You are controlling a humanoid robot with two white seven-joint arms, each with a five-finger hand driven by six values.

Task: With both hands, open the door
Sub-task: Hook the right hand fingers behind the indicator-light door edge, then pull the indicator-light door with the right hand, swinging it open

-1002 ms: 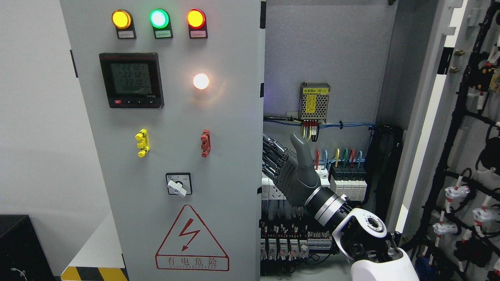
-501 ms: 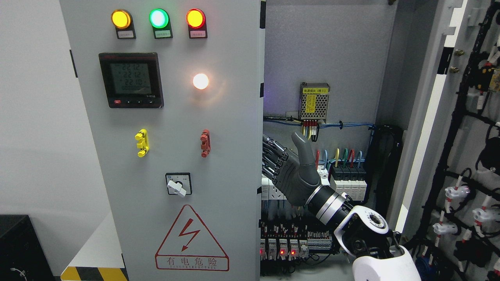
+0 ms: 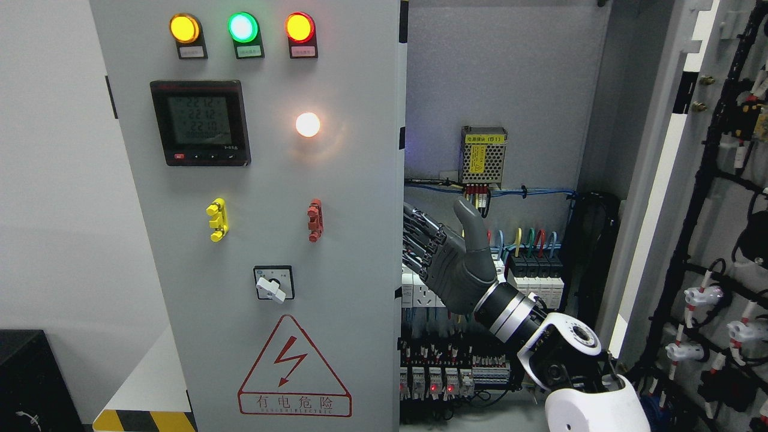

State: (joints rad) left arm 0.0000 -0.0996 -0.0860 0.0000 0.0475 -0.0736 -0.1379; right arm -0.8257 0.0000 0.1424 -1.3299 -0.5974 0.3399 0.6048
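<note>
The left door (image 3: 258, 210) of the electrical cabinet is a tall pale grey panel filling the left and middle of the head view, its free edge running down just left of the open cabinet interior (image 3: 498, 90). Along the door's top sit three round lamps, amber (image 3: 183, 27), green (image 3: 242, 27) and red (image 3: 299, 27). Below them is a black digital meter (image 3: 200, 122) with a grey screen, and to the meter's right a glowing white lamp (image 3: 308, 124). Lower on the door are a yellow clip (image 3: 217, 219) and a red clip (image 3: 314, 220), then a rotary switch (image 3: 274, 282) with a white knob, and at the door's foot a red triangular lightning warning sign (image 3: 294, 367).

Right of the door's edge the interior shows a perforated metal power supply (image 3: 483, 155) with a yellow label, coloured wires and rows of breakers (image 3: 534, 276).

The right hand (image 3: 447, 258), dark grey, comes in from the lower right on a white and silver arm. Its fingers (image 3: 420, 231) reach to the door's free edge, where their tips pass out of sight, so whether they are curled round it cannot be told. The thumb (image 3: 471, 222) stands up straight, apart from the fingers.
</note>
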